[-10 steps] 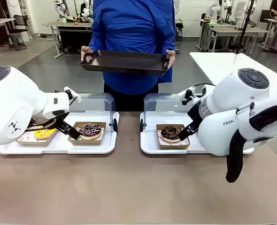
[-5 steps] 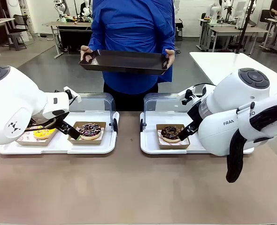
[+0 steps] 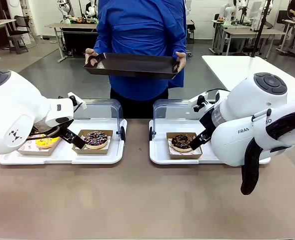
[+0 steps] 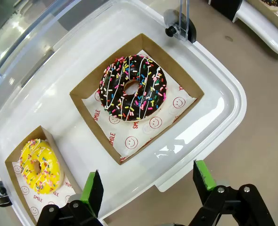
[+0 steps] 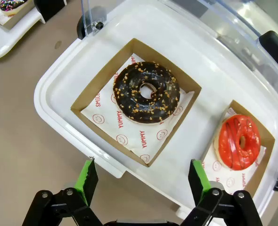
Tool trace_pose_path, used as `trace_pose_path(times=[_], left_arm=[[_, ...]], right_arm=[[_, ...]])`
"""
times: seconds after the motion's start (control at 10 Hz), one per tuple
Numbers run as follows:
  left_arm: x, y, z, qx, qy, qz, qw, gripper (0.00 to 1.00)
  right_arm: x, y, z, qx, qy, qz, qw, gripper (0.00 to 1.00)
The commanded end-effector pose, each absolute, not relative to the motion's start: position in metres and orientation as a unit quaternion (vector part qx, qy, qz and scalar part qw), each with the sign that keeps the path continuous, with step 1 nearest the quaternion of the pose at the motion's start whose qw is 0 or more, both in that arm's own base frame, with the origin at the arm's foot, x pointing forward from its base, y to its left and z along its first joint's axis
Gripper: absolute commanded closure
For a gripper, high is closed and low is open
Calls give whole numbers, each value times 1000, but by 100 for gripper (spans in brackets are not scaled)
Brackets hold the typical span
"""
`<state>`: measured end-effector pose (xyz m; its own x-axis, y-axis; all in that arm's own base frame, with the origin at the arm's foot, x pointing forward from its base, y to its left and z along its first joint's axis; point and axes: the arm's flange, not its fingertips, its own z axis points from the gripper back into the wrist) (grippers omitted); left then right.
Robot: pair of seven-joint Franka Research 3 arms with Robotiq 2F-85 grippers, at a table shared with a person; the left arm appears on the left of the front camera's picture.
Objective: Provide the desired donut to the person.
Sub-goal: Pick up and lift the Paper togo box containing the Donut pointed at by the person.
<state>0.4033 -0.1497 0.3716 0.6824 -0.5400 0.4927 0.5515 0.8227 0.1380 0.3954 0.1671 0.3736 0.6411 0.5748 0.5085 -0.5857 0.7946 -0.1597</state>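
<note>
front: person (image 3: 140, 30) holds dark tray (image 3: 132, 65) out beyond table (image 3: 137, 200), wanted donut unclear | left wrist: left gripper (image 4: 147, 181) spread, empty, aimed at sprinkle donut (image 4: 132, 88) in its card box (image 4: 93, 79) | right wrist: right gripper (image 5: 143, 175) spread, empty, aimed at nut donut (image 5: 146, 92); soft, light, icing smears, so likely pinch card box wall

Blue shirt (image 3: 140, 30); black tray (image 3: 132, 66); yellow donut (image 4: 47, 173); red donut (image 5: 232, 151).

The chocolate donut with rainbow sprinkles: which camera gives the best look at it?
The left wrist view: it looks down on the sprinkled donut, whole and large in its cardboard box. The front view shows it small and low-angled. The right wrist view catches a cropped piece at its top-left corner.
</note>
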Motion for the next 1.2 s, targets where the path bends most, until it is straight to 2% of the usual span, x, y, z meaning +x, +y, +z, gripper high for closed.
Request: trace_pose_path(times=[0.0, 0.2, 0.4, 0.8, 1.1], left_arm=[[403, -150, 372, -11, -265, -298, 917, 0], [374, -98, 397, 28, -255, -319, 912, 0], [341, -36, 415, -25, -227, -377, 897, 0], [275, 52, 420, -173, -237, -411, 863, 0], [246, 72, 440, -197, -270, -439, 834, 0]], right_arm=[[395, 167, 374, 10, -277, 320, 906, 0], [395, 100, 414, 40, -223, 383, 895, 0], [387, 24, 443, 86, -204, 438, 871, 0], [353, -68, 465, 194, -278, 458, 822, 0], [340, -78, 485, 232, -330, 470, 785, 0]])
